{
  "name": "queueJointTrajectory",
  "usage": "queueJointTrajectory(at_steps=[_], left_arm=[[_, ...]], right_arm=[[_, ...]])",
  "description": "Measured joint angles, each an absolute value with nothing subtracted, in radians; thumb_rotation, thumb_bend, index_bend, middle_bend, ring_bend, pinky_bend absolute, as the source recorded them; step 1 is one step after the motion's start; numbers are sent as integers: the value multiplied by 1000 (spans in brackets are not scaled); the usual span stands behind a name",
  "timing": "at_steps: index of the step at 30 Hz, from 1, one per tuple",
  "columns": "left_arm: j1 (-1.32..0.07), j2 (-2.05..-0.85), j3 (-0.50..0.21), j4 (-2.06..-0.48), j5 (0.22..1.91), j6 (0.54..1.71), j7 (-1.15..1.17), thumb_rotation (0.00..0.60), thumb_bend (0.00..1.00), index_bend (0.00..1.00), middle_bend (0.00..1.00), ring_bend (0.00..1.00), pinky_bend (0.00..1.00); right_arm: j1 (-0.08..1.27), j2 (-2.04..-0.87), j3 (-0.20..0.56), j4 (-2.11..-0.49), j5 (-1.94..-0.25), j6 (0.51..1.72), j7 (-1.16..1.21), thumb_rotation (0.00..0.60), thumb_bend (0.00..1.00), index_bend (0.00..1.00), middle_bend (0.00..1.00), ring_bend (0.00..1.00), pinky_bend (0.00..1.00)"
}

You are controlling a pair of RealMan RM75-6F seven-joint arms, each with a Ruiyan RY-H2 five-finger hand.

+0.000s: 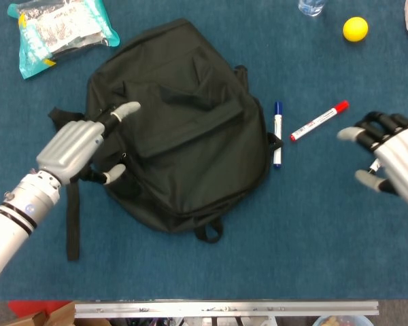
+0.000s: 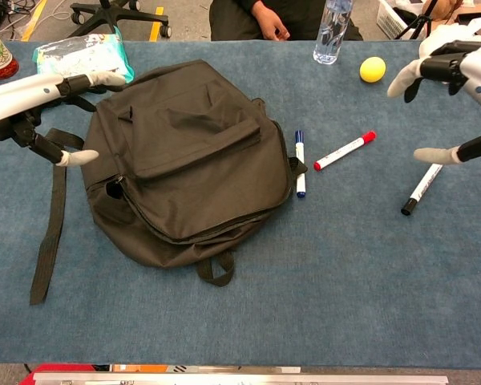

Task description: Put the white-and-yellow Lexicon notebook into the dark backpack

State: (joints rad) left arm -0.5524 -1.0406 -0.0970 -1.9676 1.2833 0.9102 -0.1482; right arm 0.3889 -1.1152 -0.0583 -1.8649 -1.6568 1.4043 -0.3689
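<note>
While the dark backpack (image 1: 180, 129) lies flat in the middle of the blue table (image 1: 258, 258), its flap is down over the opening and the white-and-yellow Lexicon notebook lies inside the backpack. The left hand (image 1: 78, 144) sits at the backpack's 9 o'clock side, fingers spread and holding nothing; in the head view one fingertip reaches over the bag's upper left edge, though whether it touches the fabric is unclear. In the chest view the left hand (image 2: 44, 112) hangs beside the bag with its fingers apart. The right hand (image 1: 393, 157) is well apart from the backpack, out at its 3 o'clock near the frame edge, fingers splayed wide and empty; the chest view shows the right hand (image 2: 457, 88) raised above the table.

Just beside the bag at 3 o'clock lies a blue-capped marker (image 1: 277, 133), and beyond it a red-capped marker (image 1: 319, 121) lies tilted. A black-capped marker (image 2: 422, 189) lies below the right hand in the chest view. At 11 o'clock sits a teal packet (image 1: 61, 30); at 1 o'clock, a yellow ball (image 1: 355, 28) and a water bottle (image 2: 333, 30). A loose strap (image 1: 72, 217) trails from the bag toward 7 o'clock.
</note>
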Motion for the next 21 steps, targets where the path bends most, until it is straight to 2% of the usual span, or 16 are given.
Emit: queueJointTrajectory(at_steps=[2,5,10,21], left_arm=[[-539,-1050,-97,-1959,1284,944,-144,600,297,3,93,61,150],[-512,-1066,-96,-1935,1291,1003,-138,600,297,42,116,71,150],[-460,-1095,-87,-1854,1311,1095,-133,600,297,127,142,81,150],[-305,-1131,-64,-1702,1320,1300,-183,600,297,163,164,90,150]], right_arm=[[377,-1102,-53,-1859,-1635,1406,-367,600,36,384,467,324,479],[357,-1084,-44,-1849,-1595,1411,-358,600,142,399,467,325,498],[311,-1060,-31,-1813,-1524,1423,-304,600,152,464,488,361,523],[189,-1036,-30,-1732,-1479,1510,-218,600,162,527,530,399,536]])
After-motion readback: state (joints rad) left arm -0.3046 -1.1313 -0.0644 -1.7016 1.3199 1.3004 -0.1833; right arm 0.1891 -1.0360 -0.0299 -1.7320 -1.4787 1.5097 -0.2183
